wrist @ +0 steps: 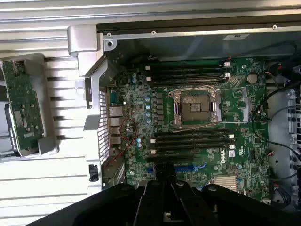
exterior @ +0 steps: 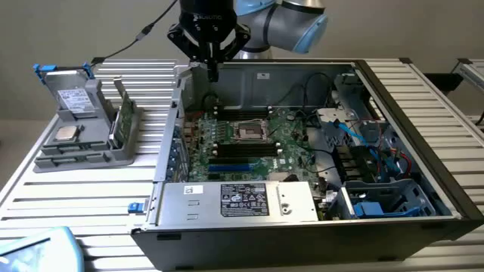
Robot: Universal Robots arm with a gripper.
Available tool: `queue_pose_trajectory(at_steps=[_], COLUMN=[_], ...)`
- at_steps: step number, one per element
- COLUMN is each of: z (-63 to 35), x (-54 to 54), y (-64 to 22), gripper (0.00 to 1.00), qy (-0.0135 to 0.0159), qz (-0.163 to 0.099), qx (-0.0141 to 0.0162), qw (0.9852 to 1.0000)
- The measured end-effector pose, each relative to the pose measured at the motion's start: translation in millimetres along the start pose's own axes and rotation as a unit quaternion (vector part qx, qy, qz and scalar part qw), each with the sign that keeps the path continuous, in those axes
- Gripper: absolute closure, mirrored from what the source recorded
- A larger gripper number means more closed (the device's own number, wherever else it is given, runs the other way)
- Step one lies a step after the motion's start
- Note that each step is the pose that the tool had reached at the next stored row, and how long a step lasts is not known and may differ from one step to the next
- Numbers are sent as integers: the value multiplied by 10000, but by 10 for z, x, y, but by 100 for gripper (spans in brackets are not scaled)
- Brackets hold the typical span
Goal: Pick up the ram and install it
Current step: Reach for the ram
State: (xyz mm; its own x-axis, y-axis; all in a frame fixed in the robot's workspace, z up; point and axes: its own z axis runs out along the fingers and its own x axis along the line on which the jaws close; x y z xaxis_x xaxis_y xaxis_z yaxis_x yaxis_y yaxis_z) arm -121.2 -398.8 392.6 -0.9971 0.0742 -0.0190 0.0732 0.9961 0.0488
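The ram [exterior: 119, 126] stood on edge in a gray holder [exterior: 76, 158], outside the case [exterior: 302, 249] and just beside its wall on the exterior view's left. The gripper [exterior: 212, 76] hung over the inside of the case. Its pincer was clenched shut, and it was well apart from the ram. Inside the case lay the motherboard [wrist: 244, 155], with long black slots [wrist: 193, 139] in two banks, one on each side of the socket [wrist: 195, 106]. The gripper [wrist: 164, 186] was above the board, near the slots' left ends.
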Motion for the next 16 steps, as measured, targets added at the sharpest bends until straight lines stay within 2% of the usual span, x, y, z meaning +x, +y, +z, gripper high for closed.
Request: queue_pose_trajectory(at_steps=[16], z=[-2], x=[16], y=[-1], gripper=[89], qy=[0], qz=[3], qx=[1], qw=[10000])
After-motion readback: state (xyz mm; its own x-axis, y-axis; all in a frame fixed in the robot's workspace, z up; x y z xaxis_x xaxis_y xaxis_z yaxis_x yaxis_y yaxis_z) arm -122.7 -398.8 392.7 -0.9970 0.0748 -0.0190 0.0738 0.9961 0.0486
